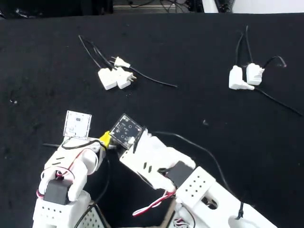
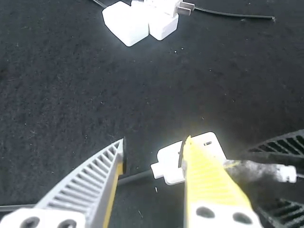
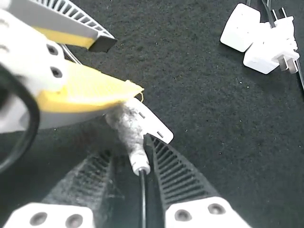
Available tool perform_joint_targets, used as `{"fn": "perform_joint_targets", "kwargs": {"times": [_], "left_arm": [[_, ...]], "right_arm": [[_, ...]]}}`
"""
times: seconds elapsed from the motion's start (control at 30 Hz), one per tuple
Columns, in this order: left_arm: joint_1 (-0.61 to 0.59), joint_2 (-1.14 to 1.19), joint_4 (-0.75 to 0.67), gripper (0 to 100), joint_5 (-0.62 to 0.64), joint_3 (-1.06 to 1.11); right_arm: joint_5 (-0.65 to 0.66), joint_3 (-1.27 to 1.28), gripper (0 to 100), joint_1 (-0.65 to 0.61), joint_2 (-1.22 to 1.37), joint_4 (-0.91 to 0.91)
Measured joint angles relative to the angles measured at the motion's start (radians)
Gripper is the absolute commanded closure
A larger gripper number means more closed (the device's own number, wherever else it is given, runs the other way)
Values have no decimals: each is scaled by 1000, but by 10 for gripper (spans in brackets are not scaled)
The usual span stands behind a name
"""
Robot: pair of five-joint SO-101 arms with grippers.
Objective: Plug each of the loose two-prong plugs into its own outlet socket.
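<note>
White plug (image 3: 127, 127) between right jaws

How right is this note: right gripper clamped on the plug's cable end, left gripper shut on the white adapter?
One error: the left gripper is open, not shut. The left wrist view shows its fingers apart, the white adapter beside the yellow one only. The right gripper is clamped on the plug's cable end, as noted.

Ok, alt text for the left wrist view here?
The left arm's jaws stand open, a white outlet socket lying against the yellow one, with a grey plug pointing at it from the side. Farther off on the black table lie two white blocks and a pronged plug.
</note>
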Motion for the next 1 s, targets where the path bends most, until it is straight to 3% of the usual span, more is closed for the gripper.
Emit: {"fn": "perform_joint_targets", "kwargs": {"times": [1.0], "left_arm": [[34,0,0,779,0,23]], "right_arm": [[0,2,988,-3,0,2]]}}
